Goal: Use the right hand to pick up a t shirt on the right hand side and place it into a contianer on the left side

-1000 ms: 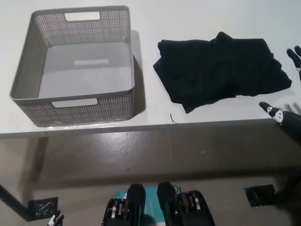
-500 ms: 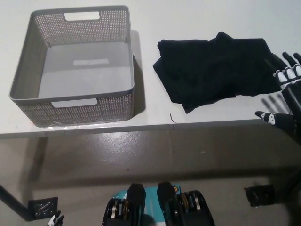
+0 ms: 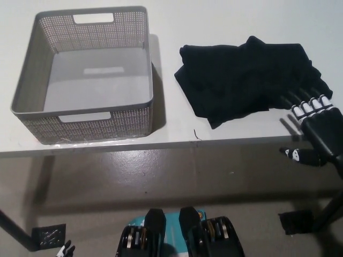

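The crumpled black T-shirt [image 3: 249,77] lies at three o'clock of the empty grey perforated plastic basket [image 3: 32,85]. Reaching step: the black right hand [image 3: 313,126], spread wide and holding nothing, sits at the shirt's four-o'clock edge; next it must close on cloth.

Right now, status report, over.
Right robot hand open, at shirt's right edge. Left robot hand barely visible. Shirt on table, basket empty. Nothing between them.

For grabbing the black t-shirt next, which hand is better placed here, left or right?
Right. The black right hand is open at the t-shirt's right edge, its fingers reaching onto the cloth. The left hand shows only as a sliver at the bottom left, below the table, far from the shirt.
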`<state>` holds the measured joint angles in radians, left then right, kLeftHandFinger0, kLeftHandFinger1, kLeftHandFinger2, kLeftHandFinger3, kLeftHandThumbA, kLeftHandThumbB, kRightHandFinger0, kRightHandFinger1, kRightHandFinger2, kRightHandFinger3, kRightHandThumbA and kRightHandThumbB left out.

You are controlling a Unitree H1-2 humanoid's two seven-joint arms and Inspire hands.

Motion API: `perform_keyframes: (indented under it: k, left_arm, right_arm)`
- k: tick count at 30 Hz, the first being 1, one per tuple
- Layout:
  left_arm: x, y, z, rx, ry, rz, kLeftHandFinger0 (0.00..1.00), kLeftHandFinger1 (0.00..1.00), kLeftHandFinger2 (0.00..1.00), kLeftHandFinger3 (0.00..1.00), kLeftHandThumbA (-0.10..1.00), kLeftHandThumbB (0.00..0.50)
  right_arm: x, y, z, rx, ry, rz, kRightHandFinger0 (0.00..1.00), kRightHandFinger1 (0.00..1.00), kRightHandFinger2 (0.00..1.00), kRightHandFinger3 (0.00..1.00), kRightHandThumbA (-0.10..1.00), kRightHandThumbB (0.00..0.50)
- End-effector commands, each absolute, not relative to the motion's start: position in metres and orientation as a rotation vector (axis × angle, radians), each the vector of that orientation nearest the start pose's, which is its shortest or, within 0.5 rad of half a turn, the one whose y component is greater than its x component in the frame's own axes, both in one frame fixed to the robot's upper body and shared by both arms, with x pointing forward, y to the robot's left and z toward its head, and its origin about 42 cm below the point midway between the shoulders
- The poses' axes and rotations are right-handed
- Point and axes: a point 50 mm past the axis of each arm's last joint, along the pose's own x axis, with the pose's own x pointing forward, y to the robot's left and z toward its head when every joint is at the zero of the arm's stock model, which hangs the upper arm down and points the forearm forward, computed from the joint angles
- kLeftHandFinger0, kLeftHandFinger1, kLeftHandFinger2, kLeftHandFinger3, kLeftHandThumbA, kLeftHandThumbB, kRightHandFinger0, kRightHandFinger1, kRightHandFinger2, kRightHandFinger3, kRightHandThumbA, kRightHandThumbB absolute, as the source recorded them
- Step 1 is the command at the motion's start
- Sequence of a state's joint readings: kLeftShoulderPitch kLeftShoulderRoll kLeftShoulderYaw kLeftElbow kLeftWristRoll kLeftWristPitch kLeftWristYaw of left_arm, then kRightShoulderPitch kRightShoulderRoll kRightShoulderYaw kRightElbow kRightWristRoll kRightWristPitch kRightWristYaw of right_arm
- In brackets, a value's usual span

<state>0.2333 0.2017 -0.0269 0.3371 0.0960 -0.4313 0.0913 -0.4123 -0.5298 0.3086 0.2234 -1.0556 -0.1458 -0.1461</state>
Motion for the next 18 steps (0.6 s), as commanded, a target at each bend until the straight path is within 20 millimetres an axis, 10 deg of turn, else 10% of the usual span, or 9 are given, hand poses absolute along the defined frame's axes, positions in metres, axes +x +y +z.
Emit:
perform_keyframes:
  k: [1, 18]
  left_arm:
    - [0.161, 0.299, -0.003, 0.307, 0.087, 0.033, 0.96, 1.0, 1.0, 1.0, 1.0, 0.245]
    - [0.156, 0.301, -0.008, 0.3, 0.111, 0.031, 0.95, 1.0, 1.0, 1.0, 1.0, 0.248]
  right_arm:
    - [0.417, -0.293, 0.207, -1.651, -0.498, 0.127, 1.0, 1.0, 1.0, 1.0, 0.85, 0.44]
    - [0.424, -0.306, 0.247, -1.711, -0.512, 0.097, 1.0, 1.0, 1.0, 1.0, 0.9, 0.418]
